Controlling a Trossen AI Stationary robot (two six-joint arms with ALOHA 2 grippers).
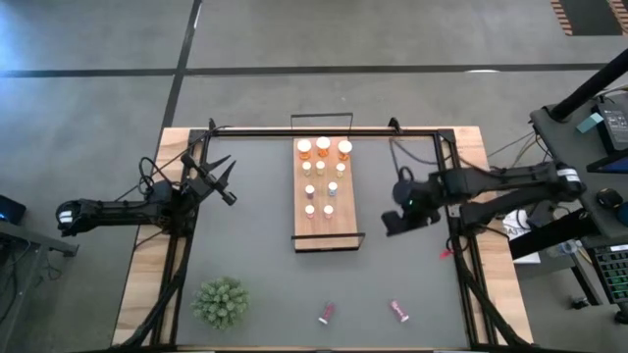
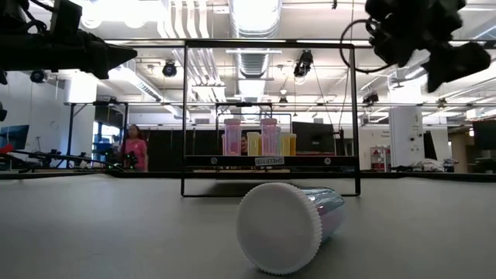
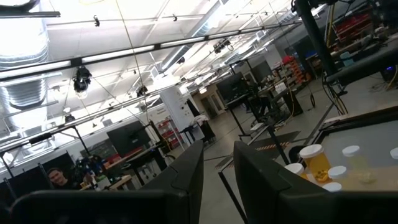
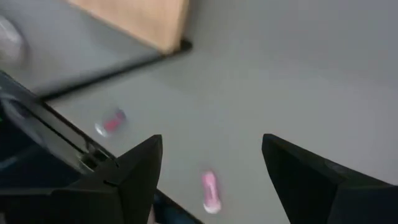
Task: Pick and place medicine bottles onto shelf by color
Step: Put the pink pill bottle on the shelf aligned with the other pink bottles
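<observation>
1. Two pink bottles lay on their sides near the front edge of the table: one (image 1: 326, 314) and another (image 1: 398, 311) a little to its right. I think they were the ones left to sort.
2. A green spiky plant (image 1: 220, 301) sat at the front left, well apart from them, so there was open room all around.
3. The right gripper (image 4: 211, 163) hung above the table, right of the shelf (image 1: 327, 235), its fingers spread and holding nothing, looking toward the pink bottles.
4. On the shelf, bottles stood in rows, with the orange bottles (image 1: 324, 147) at the far end.
5. The left gripper (image 1: 224, 183) waited at the far left, fingers spread apart.
</observation>
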